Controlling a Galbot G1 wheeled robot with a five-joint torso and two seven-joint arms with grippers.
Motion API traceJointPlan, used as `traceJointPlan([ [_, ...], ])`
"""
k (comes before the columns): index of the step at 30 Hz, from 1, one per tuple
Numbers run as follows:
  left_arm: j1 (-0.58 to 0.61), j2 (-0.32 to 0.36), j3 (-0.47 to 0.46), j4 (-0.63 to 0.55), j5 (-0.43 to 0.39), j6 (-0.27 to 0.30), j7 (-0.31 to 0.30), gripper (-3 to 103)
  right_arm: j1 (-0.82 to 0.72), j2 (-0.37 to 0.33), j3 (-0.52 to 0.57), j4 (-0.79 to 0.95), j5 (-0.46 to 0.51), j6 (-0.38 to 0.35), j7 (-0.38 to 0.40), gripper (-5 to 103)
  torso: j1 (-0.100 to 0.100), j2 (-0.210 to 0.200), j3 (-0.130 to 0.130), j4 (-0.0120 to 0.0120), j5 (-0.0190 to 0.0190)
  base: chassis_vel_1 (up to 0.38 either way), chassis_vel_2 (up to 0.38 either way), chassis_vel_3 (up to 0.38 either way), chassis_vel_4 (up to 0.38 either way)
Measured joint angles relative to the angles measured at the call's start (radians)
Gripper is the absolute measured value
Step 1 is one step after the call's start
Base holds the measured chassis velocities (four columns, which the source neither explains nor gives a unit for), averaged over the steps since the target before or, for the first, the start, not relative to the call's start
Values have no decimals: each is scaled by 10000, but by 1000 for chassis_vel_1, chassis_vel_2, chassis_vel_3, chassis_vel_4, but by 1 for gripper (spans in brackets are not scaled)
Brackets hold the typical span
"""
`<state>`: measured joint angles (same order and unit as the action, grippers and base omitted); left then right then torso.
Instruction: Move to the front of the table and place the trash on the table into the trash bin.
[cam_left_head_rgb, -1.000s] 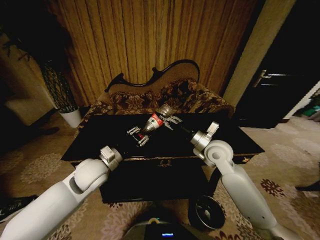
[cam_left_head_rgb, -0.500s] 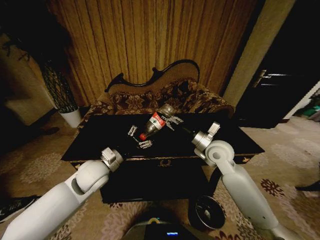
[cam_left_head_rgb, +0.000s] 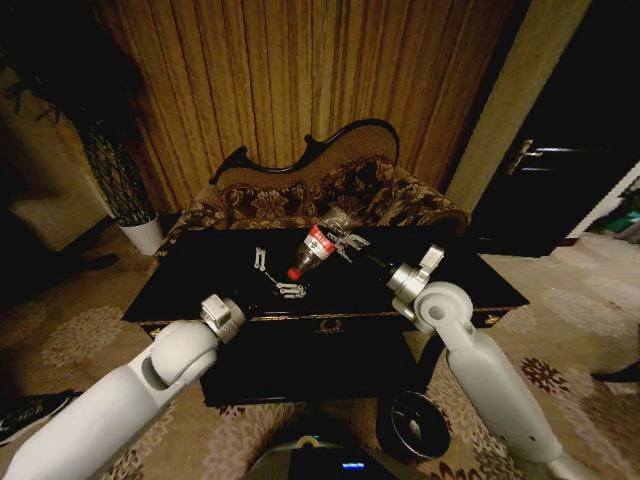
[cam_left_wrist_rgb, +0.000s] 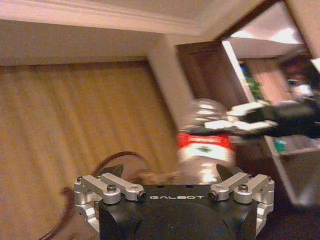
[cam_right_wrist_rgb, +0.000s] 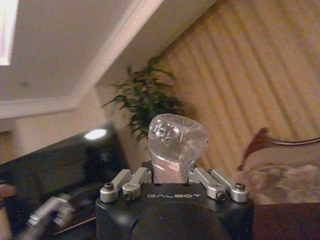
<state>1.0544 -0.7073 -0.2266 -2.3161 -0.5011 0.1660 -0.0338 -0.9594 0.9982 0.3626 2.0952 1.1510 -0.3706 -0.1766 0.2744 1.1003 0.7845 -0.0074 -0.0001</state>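
Gripping the clear bottle (cam_left_head_rgb: 315, 243) near its base, the R gripper (cam_left_head_rgb: 343, 241) holds it tilted, red cap down, above the black table (cam_left_head_rgb: 200, 275). L gripper (cam_left_head_rgb: 275, 275) sits just beside the cap w/ fingers spread, holding nothing. Trash bin (cam_left_head_rgb: 413, 425) stands on the floor beside the R arm, near the table front.

A floral sofa (cam_left_head_rgb: 330, 195) with a curved dark frame stands against long golden-brown curtains (cam_left_head_rgb: 300, 80). Off to its left a leafy plant (cam_left_head_rgb: 110, 165) rises from a white pot (cam_left_head_rgb: 143, 236) on the patterned carpet (cam_left_head_rgb: 70, 335). To the right a dark door (cam_left_head_rgb: 560, 170) carries a metal handle (cam_left_head_rgb: 522, 155). Something green, perhaps foliage, shows at the far right edge (cam_left_head_rgb: 628, 215)
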Motion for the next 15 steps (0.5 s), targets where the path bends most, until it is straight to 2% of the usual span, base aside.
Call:
traceJointPlan([
  [3, 749, 4, -1823, -214, -999, 318, -240, 100, -337, -113, 420, -124, -336, 123, 201, 27, -1, 0, 0, 0, 0, 0, 0, 0, 0],
  [4, 749, 4, -1823, -214, -999, 318, -240, 100, -337, -113, 420, -124, -336, 123, 201, 27, -1, 0, 0, 0, 0, 0, 0, 0, 0],
  [6, 1308, 177, -3081, -509, -1832, 486, -464, 100, -405, -247, 621, -249, -529, 179, 507, 27, 0, 1, 0, 1, 1, 0, 0, 0, 0],
  [7, 1308, 177, -3081, -509, -1832, 486, -464, 100, -405, -247, 621, -249, -529, 179, 507, 27, 0, 1, 0, 1, 1, 0, 0, 0, 0],
  [10, 1989, 352, -4301, -774, -2270, 525, -639, 100, -281, -326, 689, -543, -1147, 393, 1252, 27, 0, 1, 0, 1, 1, 0, 0, 0, 0],
  [11, 1989, 352, -4301, -774, -2270, 525, -639, 100, -281, -326, 689, -543, -1147, 393, 1252, 27, 0, 1, 0, 1, 1, 0, 0, 0, 0],
  [13, 2486, 369, -4978, -983, -2272, 611, -1351, 100, -231, -410, 709, -773, -2074, 500, 1924, 27, 0, 0, 0, 2, 1, 0, 0, 0, 0],
  [14, 2486, 369, -4978, -983, -2272, 611, -1351, 100, -231, -410, 709, -773, -2074, 500, 1924, 27, 0, 0, 0, 2, 1, 0, 0, 0, 0],
  [15, 2701, 313, -5348, -1149, -2277, 844, -1797, 100, -239, -506, 744, -873, -2543, 569, 2166, 27, 0, 0, 0, 1, 2, 0, 0, 0, 0],
])
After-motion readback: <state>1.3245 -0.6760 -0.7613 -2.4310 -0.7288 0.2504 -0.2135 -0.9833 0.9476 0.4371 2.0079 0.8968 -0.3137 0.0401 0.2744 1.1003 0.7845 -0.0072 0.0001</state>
